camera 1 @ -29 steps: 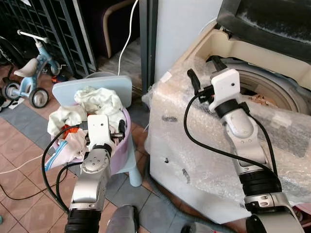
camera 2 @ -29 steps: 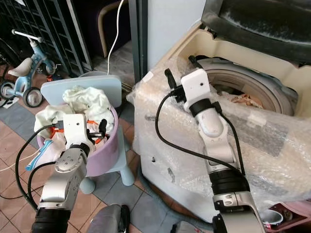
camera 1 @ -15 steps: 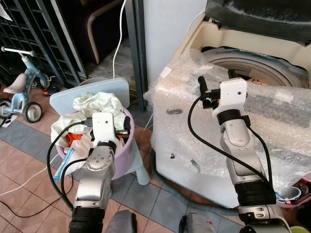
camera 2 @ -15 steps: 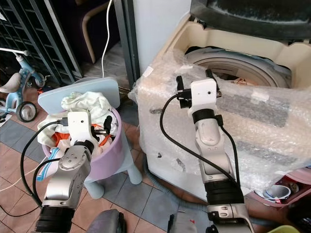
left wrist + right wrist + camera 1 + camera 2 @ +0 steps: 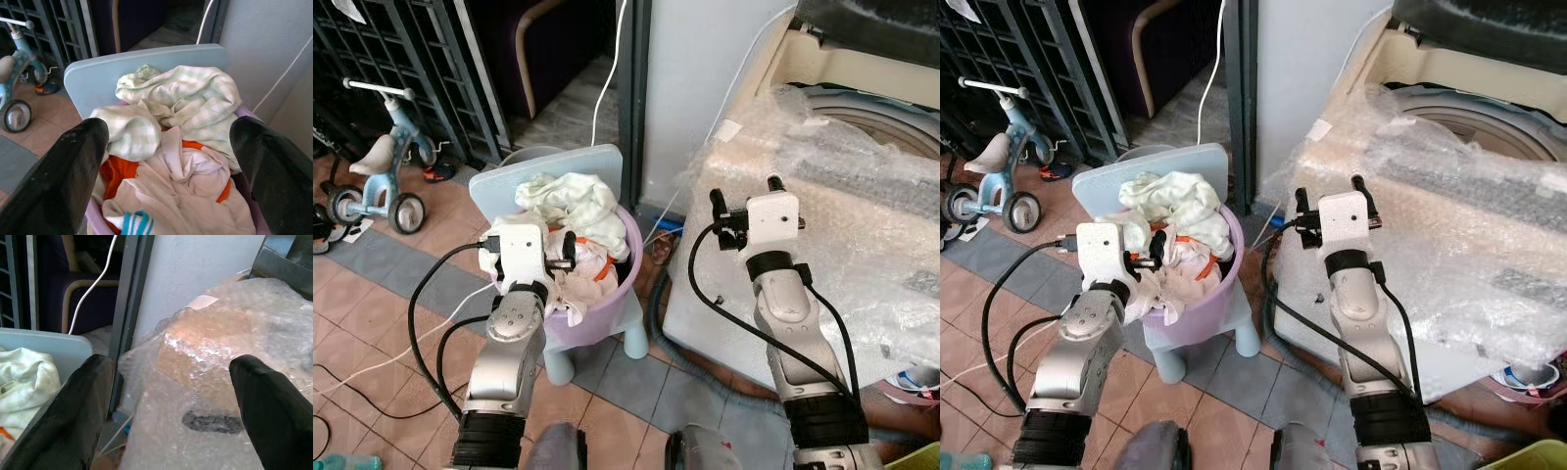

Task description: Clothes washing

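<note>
Washing machine: a cream top-loading washer stands to my right, its body wrapped in clear bubble wrap. Its round drum opening shows at the top, under a raised dark lid.

Wall and doorway: a pale wall rises behind the washer. A dark metal post runs down its left side, with a white cable hanging beside the post.

Laundry basket: a lilac plastic basket sits on a pale blue child's chair to the left of the washer, well apart from the drum.

Clothes: the basket is heaped full. A pale green checked cloth lies on top at the back, a pinkish-white garment in front, and something orange between them.

Tricycle: a small blue tricycle stands far left on the tiled floor, before a dark metal grille.

My left claw: my left gripper hovers high up, well short of the heap of clothes, fingers spread wide apart, grasping nothing.

My right claw: my right gripper is raised in front of the washer's wrapped near corner, fingers spread wide and released, touching nothing.
</note>
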